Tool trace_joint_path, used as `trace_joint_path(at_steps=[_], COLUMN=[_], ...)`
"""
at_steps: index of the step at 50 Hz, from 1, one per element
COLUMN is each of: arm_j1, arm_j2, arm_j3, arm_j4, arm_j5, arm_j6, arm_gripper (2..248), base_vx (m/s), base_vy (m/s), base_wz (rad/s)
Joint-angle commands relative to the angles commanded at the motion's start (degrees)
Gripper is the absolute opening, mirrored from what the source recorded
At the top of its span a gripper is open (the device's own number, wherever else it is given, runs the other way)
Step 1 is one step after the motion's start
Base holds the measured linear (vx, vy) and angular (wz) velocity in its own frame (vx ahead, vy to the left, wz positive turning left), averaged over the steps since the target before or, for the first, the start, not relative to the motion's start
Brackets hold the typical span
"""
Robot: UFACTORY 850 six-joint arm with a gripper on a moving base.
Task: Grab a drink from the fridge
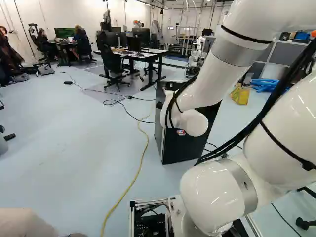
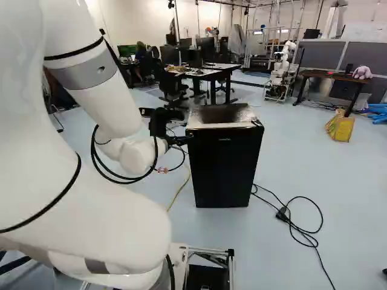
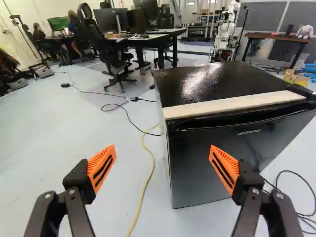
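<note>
Wrist view: gripper [image 2: 181, 140], fingers [image 3: 102, 168] apart; small pale lettering [image 3: 249, 132] across the black fridge [image 3: 202, 163].

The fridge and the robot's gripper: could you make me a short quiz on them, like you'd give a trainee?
1. True or false: the fridge stands upright on the floor.

2. Pick one. The fingers of the gripper are:
a) pressed together
b) spread apart with nothing gripped
c) clamped on the fridge

3. Fill in the blank: the ridged pads on the fingers are coloured ____.

Key: 1 true; 2 b; 3 orange.
</note>
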Motion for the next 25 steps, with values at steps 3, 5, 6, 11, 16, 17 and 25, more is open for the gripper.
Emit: trace_joint_path(at_steps=[3,5,6,11,16,17,25], arm_j1=[0.3,0.5,0.6,1.1,1.7,1.8,2.6], arm_j2=[-0.1,-0.2,-0.3,-0.6,-0.9,-0.9,-1.5], arm_j3=[-0.1,-0.2,-0.3,-0.5,-0.8,-0.9,-1.4], arm_j4=[0.6,1.0,1.2,2.3,3.5,3.8,5.8], arm_j5=[0.0,0.0,0.0,0.0,0.1,0.1,0.4], arm_j6=[0.0,0.0,0.0,0.0,0.0,0.0,0.0], arm_gripper=[247,247,247,247,247,247,247], base_vx=[0.000,0.000,0.000,0.000,0.000,0.000,0.000], base_vy=[0.000,0.000,0.000,0.000,0.000,0.000,0.000], base_wz=[0.000,0.000,0.000,0.000,0.000,0.000,0.000])
